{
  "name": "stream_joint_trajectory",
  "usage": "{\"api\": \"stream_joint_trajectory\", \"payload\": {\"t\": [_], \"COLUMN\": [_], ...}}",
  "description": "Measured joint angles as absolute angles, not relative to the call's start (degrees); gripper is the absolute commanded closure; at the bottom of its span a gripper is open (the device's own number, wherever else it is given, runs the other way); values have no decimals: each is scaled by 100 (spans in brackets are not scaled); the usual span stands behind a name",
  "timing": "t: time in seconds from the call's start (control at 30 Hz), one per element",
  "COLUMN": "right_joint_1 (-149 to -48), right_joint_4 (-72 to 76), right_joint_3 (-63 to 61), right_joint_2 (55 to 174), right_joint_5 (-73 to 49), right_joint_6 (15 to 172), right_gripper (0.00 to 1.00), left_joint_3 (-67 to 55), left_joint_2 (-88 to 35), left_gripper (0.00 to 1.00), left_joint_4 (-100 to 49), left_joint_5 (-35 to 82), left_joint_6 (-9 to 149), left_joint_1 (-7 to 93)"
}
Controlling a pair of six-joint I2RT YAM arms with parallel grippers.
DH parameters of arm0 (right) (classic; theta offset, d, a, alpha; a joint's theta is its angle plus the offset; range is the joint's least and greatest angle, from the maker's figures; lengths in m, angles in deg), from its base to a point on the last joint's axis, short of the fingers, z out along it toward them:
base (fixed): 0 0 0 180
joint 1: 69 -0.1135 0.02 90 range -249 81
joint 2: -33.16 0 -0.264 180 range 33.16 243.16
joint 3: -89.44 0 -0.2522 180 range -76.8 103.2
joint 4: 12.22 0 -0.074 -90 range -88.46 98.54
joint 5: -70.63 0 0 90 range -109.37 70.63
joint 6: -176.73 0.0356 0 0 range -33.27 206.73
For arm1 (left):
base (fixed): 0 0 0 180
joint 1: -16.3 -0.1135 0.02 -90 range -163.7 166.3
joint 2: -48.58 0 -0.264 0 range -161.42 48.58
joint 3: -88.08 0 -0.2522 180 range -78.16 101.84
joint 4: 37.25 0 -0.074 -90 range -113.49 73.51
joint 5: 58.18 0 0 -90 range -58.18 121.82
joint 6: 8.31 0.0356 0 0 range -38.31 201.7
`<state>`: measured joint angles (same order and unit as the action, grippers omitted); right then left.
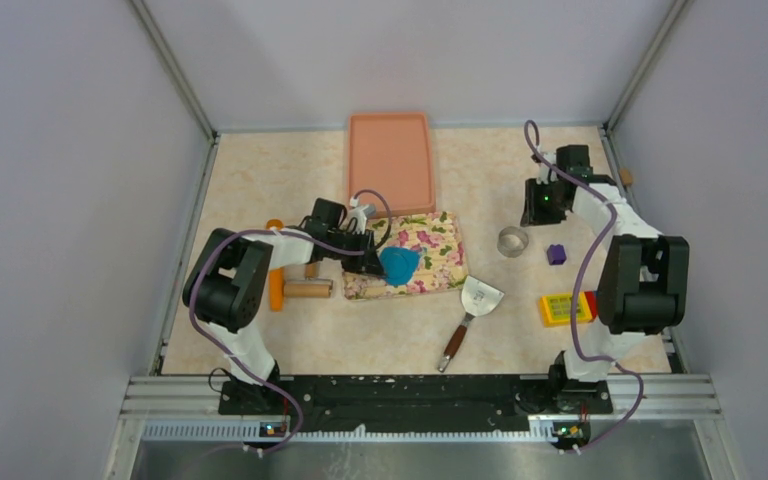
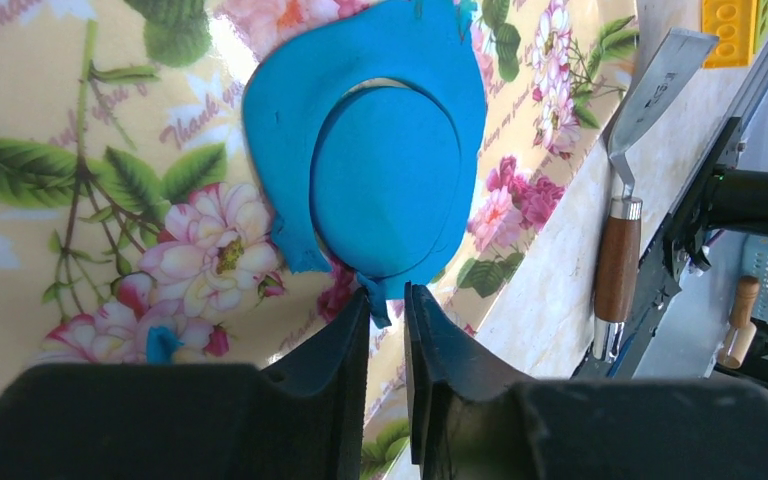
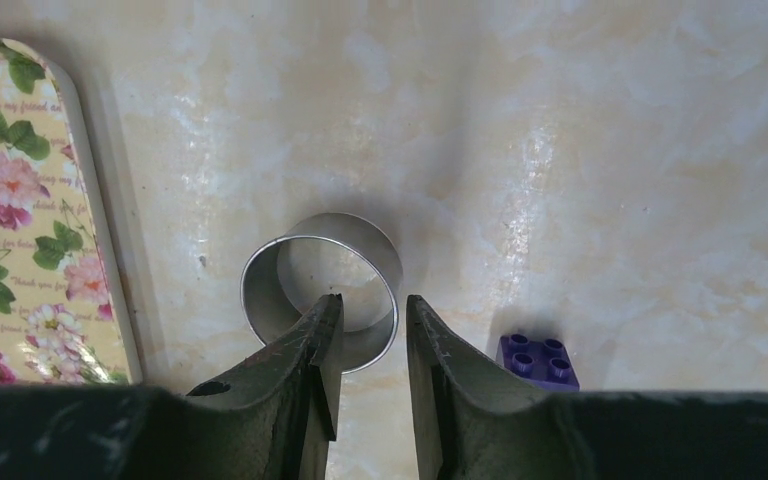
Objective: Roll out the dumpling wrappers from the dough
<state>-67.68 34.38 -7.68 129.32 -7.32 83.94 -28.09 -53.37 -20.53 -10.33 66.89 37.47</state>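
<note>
On the floral mat (image 2: 80, 200) lies the blue dough (image 2: 270, 130), a flat ragged sheet. A round dumpling wrapper (image 2: 385, 180) is cut out inside it and still sits in its hole. My left gripper (image 2: 388, 295) is at the sheet's near edge, its jaws a narrow gap apart. A small tab of dough hangs between the tips, against the left finger. From above, the dough (image 1: 400, 265) lies just right of the left gripper (image 1: 372, 262). My right gripper (image 3: 372, 300) is open over the metal ring cutter (image 3: 270, 300), which stands on the table clear of the fingertips.
A pink tray (image 1: 390, 165) lies behind the mat. A rolling pin (image 1: 305, 290) rests left of the mat and a scraper (image 1: 475, 300) to its right. The purple block (image 3: 538, 360) sits beside the right fingers, and a yellow toy brick (image 1: 567, 308) nearer the right arm's base.
</note>
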Motion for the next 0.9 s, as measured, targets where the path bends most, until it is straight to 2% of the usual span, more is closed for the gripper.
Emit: {"api": "stream_joint_trajectory", "payload": {"t": [0.47,0.9], "right_joint_1": [-6770,-6770], "right_joint_4": [3455,3436], "right_joint_3": [-737,-741], "right_joint_2": [12696,12687], "right_joint_5": [-717,-621], "right_joint_6": [8394,8436], "right_gripper": [69,69], "left_joint_3": [-2737,-2724], "left_joint_2": [-5259,-5117], "left_gripper": [87,89], "left_joint_4": [-1736,-1419], "left_joint_5": [-736,-557], "left_joint_6": [6907,7196], "left_joint_1": [3839,4328]}}
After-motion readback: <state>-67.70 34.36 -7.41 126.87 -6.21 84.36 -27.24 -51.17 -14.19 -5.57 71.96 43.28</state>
